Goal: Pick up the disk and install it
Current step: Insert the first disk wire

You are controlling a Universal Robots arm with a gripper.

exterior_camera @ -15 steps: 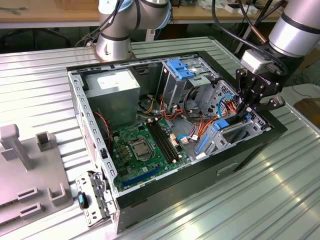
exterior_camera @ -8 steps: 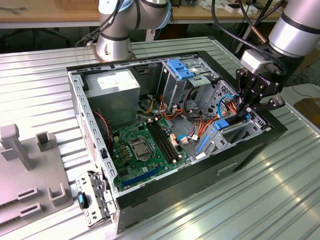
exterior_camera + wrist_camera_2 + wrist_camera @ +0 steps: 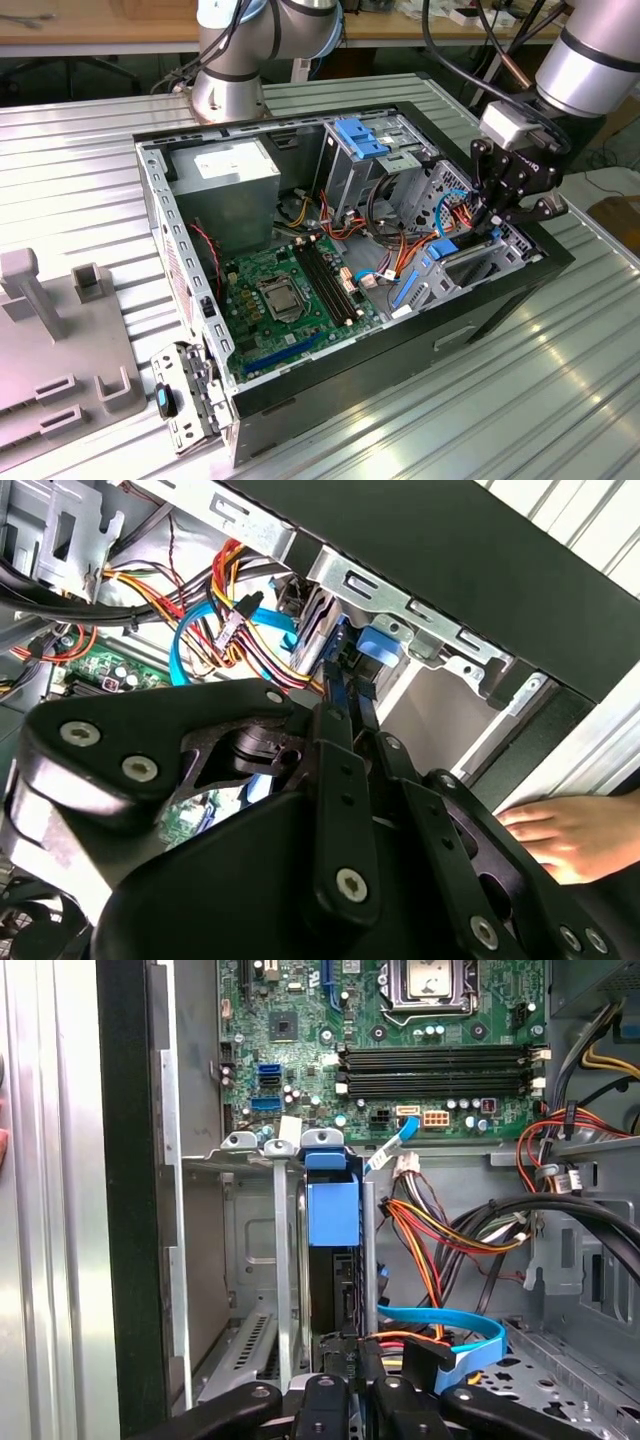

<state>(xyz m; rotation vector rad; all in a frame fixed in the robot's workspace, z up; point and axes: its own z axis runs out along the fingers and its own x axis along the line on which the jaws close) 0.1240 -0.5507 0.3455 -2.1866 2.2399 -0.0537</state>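
Disk [image 3: 333,1222] on edge in the drive bay [image 3: 265,1260] of the open case [image 3: 480,320], its blue carrier showing between the bay's metal walls in the first wrist view. I have the gripper [image 3: 352,1365] at the disk's near edge, at the corner of the case on the exterior view's right [image 3: 503,205]. The jaws stand close together around that thin edge and look clamped on it, though the contact itself is hidden from me. I judge the disk partly seated, insertion in progress. To do this step well I would keep the disk parallel to the bay walls, push straight along the rails, and mind the orange, yellow and blue cables [image 3: 440,1260] crowding just beside the bay. A person's hand [image 3: 575,835] rests near the case in the second wrist view; I would move slowly.
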